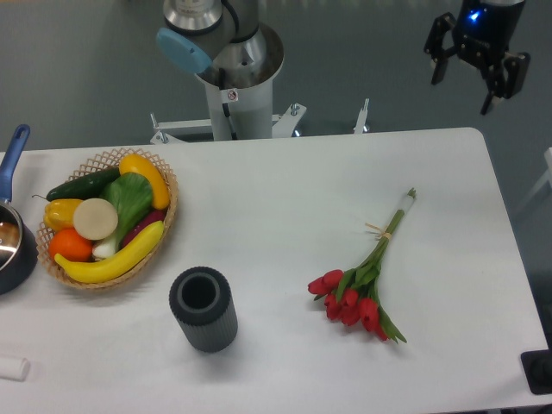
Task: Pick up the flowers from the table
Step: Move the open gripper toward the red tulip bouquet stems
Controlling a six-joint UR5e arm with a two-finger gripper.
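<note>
Flowers (360, 285): one bunch of red tulips lying flat on the table (285, 198), right of centre. Heads point to about 7 o'clock, stem ends to about 1 o'clock. A thin beige band ties the stems partway up. Exact count of blooms unclear; they overlap.

Gripper (476, 71): up at about 1 o'clock from the bunch, well apart from it, hanging past the far right corner of the table over grey floor. Fingers spread, nothing between them.

One dark ribbed cylinder (203, 309), upright with open top, at 9 o'clock from the blooms, near the front edge.

One wicker basket (108, 219) at far left holding toy produce: banana, orange, cucumber, yellow pepper and others.

One dark pot (12, 241) with blue handle, cut by the left edge, touching or just beside the basket.

Arm base (235, 82) at 12 o'clock behind the table.
</note>
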